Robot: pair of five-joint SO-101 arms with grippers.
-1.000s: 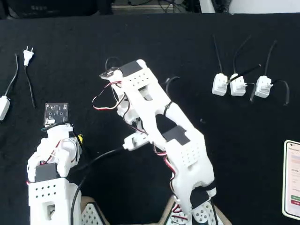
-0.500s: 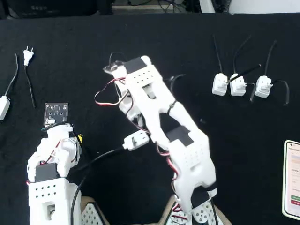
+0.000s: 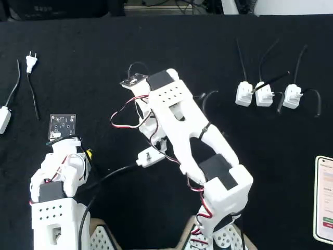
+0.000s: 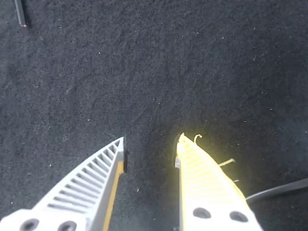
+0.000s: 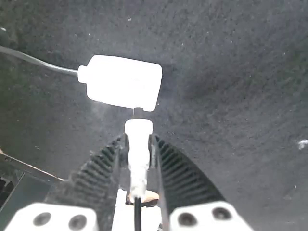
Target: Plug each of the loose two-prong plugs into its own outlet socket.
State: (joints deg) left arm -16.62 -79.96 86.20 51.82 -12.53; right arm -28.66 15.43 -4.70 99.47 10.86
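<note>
My right gripper is shut on a white two-prong plug, held upright between the ribbed fingers. The plug's prong end meets the side of a white outlet socket lying on the black cloth. In the high view that socket lies just below the right arm, which hides its gripper. Another loose plug lies at the far left. My left gripper is open over bare cloth, with the left arm folded at the near left.
Three white sockets with cables stand in a row at the far right. A small dark square board lies ahead of the left arm. A white block sits at the left edge, a phone at the right edge.
The right arm has swung to the right and slightly nearer. The socket under it has stayed in place. The left arm has not moved.
</note>
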